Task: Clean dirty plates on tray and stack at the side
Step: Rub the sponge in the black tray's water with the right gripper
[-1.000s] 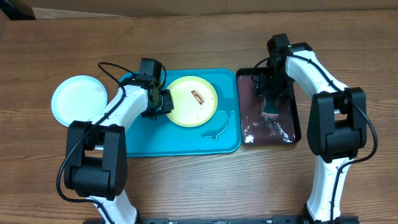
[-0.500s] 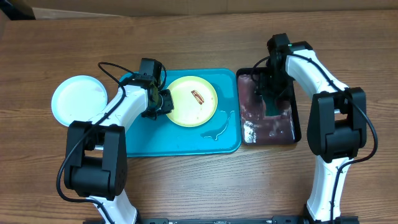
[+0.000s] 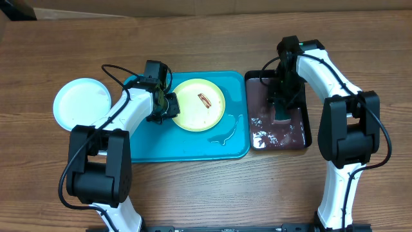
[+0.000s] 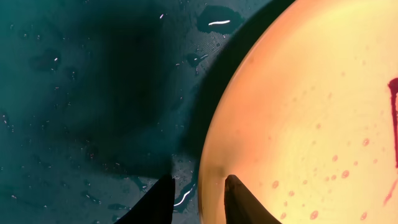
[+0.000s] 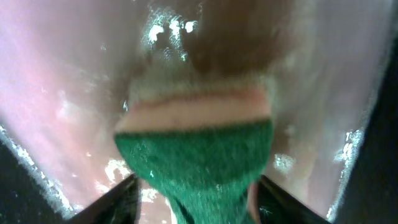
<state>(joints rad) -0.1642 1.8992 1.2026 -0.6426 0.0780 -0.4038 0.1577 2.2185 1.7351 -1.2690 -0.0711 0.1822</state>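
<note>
One yellow-green plate with a brown-red smear lies on the turquoise tray. My left gripper is at the plate's left edge. In the left wrist view the plate has its rim between my fingers, and the left gripper is part open. A pale round plate rests on the table left of the tray. My right gripper is low in the black tray, closing on a green sponge that bulges past the fingertips.
The black tray holds pinkish soapy water with white foam. A thin puddle of water lies on the turquoise tray near its right rim. Bare wooden table surrounds both trays.
My right gripper narrowed round the sponge in the black tray. The foam in that tray has shifted. The left gripper and the yellow-green plate have stayed where they were.
</note>
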